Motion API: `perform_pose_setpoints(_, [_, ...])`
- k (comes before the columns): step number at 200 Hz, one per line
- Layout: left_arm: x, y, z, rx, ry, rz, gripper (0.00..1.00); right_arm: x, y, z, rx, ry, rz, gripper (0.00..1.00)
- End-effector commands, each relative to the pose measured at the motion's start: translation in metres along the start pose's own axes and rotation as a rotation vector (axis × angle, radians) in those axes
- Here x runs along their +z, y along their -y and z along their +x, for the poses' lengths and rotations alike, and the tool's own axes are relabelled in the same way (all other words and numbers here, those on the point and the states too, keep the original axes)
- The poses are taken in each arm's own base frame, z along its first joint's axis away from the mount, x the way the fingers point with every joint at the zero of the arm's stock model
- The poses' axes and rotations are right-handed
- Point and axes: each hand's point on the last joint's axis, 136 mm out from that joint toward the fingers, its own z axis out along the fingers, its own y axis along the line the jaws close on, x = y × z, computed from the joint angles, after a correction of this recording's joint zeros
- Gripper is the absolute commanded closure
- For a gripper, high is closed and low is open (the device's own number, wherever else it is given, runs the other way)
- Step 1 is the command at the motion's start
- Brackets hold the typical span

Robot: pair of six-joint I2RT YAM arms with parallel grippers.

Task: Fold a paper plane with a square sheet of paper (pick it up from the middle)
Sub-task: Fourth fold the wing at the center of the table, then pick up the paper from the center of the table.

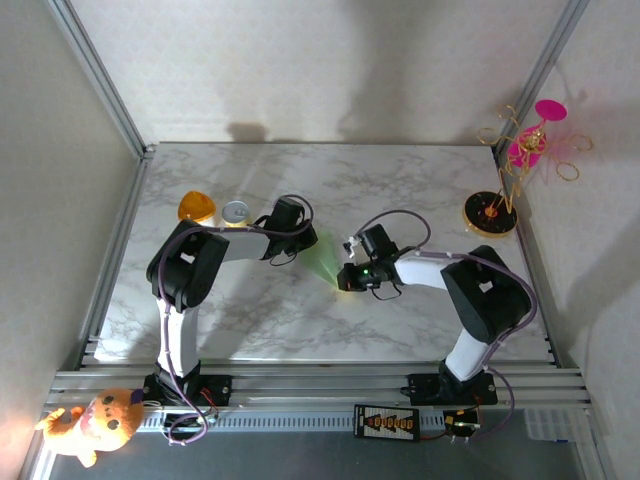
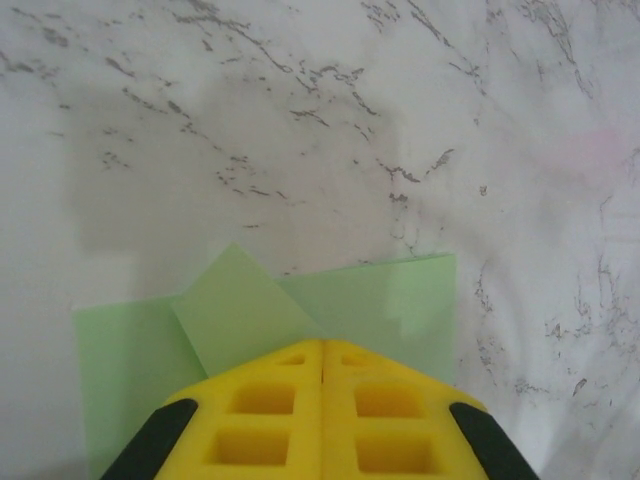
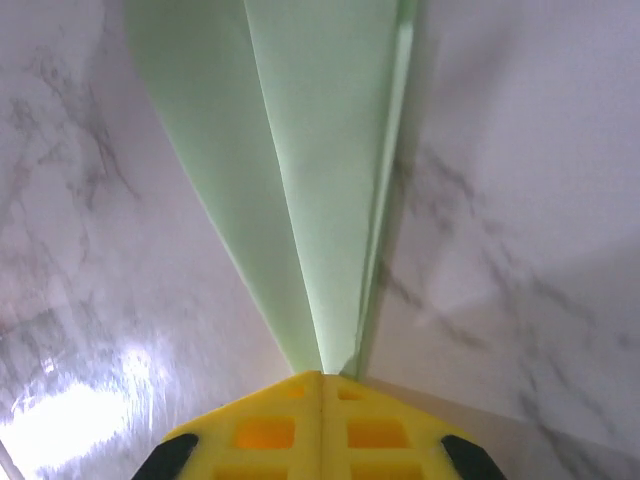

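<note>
Slim pale green folded-paper plane (image 3: 310,200), light, floppy & easily creased, runs tip-first into right gripper (image 3: 322,372), closed tight on it, w/ wide end just ahead of & under closed left gripper (image 2: 322,342) (pinch or press unclear), so grip near centre crease.

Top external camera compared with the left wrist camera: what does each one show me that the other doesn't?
From above: the left arm and right arm, an orange-lidded cup, a small tin, a pink-and-gold ornament stand and a plush toy. From the left wrist: a close look at a folded flap on the green paper, and yellow jaws pressed together. Shared: the green paper and the marble table.
</note>
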Motion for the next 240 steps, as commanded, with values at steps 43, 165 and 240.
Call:
perform_pose_setpoints(43, [0.004,-0.015,0.01,-0.009,-0.061,-0.065,0.9,-0.03,-0.006,0.0,-0.005,0.087,0.008,0.93])
perform_pose_setpoints(165, [-0.086,0.013,-0.022,-0.227,0.105,0.161,0.53,-0.005,0.004,-0.112,0.039,0.254,-0.093,0.66])
perform_pose_setpoints(240, [-0.085,-0.001,-0.007,-0.273,0.079,0.155,0.51,0.013,-0.002,-0.125,0.019,0.218,-0.192,0.71])
